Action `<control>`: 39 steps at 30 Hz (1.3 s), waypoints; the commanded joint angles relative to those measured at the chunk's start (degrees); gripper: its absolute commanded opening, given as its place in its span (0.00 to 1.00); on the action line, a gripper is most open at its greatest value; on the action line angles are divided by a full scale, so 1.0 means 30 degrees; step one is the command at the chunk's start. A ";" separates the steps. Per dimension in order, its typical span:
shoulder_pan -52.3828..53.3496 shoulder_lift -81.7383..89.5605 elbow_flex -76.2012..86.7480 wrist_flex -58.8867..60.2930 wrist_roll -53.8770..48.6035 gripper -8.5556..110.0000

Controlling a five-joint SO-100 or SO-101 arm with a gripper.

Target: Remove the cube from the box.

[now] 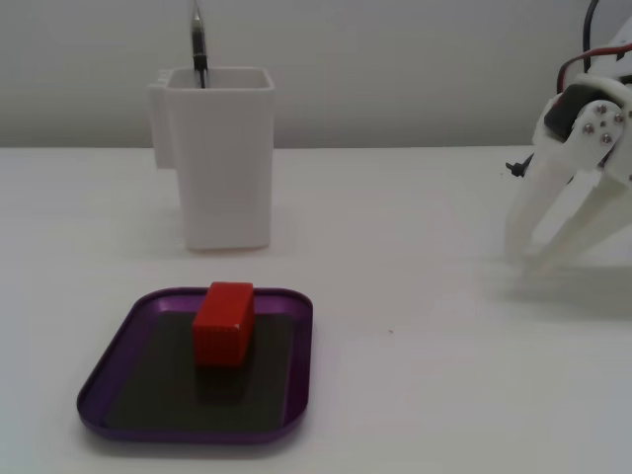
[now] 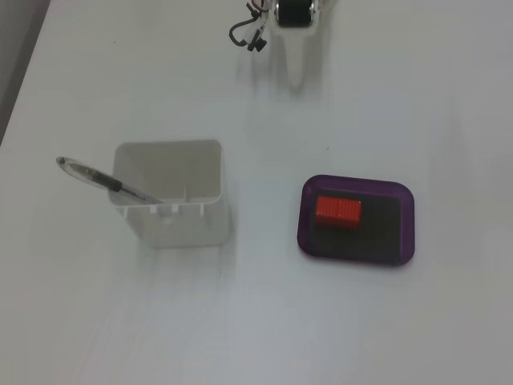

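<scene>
The red cube lies inside the purple box, towards its far end in a fixed view. In the fixed view from above, the cube lies in the left half of the box. My white gripper is at the far right, tips down near the table, well away from the box. Its two fingers are closed together and hold nothing. From above, only part of the gripper shows at the top edge, pale against the white table.
A tall white square container stands behind the box with a pen leaning in it. The table is white. A dark cable hangs by the arm.
</scene>
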State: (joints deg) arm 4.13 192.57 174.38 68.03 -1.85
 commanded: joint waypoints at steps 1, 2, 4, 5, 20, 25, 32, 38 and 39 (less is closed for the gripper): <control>0.0117 0.0996 0.0117 -0.0029 -0.0059 0.08; 0.0117 0.0996 0.0117 -0.0029 -0.0059 0.08; 0.0117 0.0996 0.0117 -0.0029 -0.0059 0.08; 0.0117 0.0996 0.0117 -0.0029 -0.0059 0.08; 0.0117 0.0996 0.0176 -0.0264 -0.0088 0.08; 0.0117 0.0996 0.0000 -0.1084 -0.0088 0.08; 0.0176 0.0996 -0.0645 -0.1934 0.0000 0.08; 0.0410 0.0996 -0.2080 -0.3721 0.0029 0.08; 0.0410 0.0996 -0.2314 -0.3926 -0.0117 0.08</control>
State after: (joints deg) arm 4.83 192.57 169.63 58.97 -1.85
